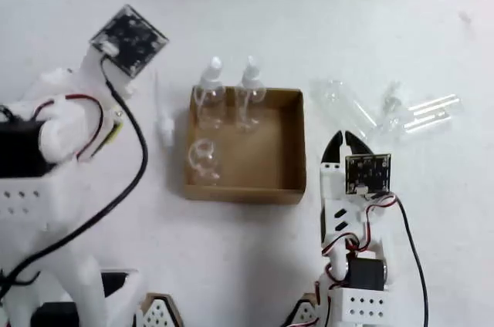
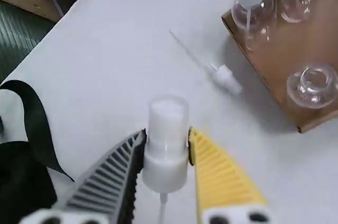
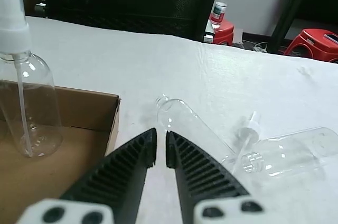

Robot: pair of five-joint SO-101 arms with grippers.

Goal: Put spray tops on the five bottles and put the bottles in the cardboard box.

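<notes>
Left gripper [image 2: 166,142] is clamped on a spray top [image 2: 167,129] over the table, left of the cardboard box [image 1: 266,153]. A loose spray top [image 2: 224,76] lies between them. The box holds two capped bottles [image 1: 210,96] at the far wall and an open bottle [image 1: 203,159] near-left. Right gripper [image 1: 343,138], empty with claws almost together, sits just right of the box. Lying bottles [image 3: 185,123] are beyond it.

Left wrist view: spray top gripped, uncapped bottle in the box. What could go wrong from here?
1. The left gripper holds the spray top by its cap with the thin tube dangling; the tube may miss the narrow neck of the uncapped bottle and bend.
2. That bottle stands unbraced in the cardboard box; pushing down could tip it.
3. A loose spray top lies between gripper and box and may get swept.
</notes>
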